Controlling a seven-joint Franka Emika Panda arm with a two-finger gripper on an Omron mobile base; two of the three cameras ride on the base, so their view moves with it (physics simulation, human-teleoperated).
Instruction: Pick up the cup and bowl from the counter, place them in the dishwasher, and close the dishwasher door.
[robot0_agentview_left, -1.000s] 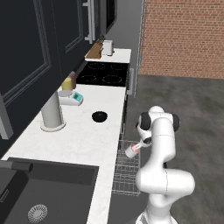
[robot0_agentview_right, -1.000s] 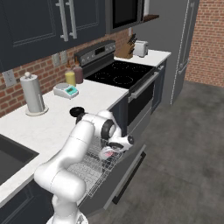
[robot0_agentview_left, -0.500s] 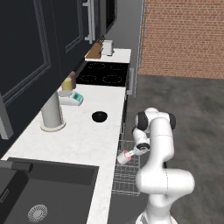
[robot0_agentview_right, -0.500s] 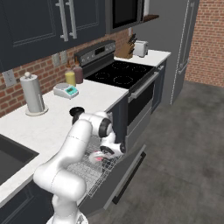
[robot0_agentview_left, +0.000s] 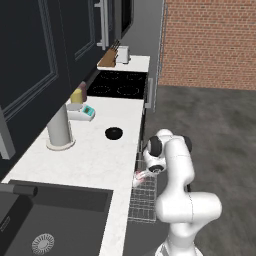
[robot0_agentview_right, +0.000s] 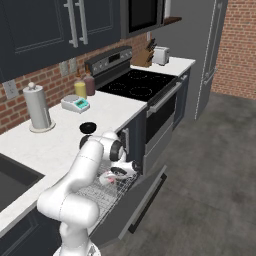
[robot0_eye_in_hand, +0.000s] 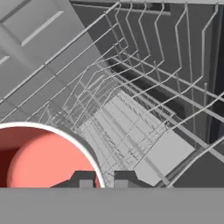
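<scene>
The tool (robot0_eye_in_hand: 100, 180) pinches the rim of the light, rigid cup (robot0_eye_in_hand: 41, 155) over the dishwasher (robot0_agentview_right: 107, 192) rack; the glossy wall seems slip-prone.

Your gripper (robot0_eye_in_hand: 99, 180) sits low over the dishwasher's wire rack (robot0_agentview_right: 100, 192), with the cup (robot0_eye_in_hand: 39, 162) crowding the lower left of the hand view and the rack's upright tines rising across the centre and right. In the left base view, the counter (robot0_agentview_left: 90, 165) left of the rack lies open around the bowl (robot0_agentview_left: 113, 133); the tall grey cylinder (robot0_agentview_left: 59, 127) stands further left. In the right base view, the floor (robot0_agentview_right: 210, 185) at right is free.
</scene>
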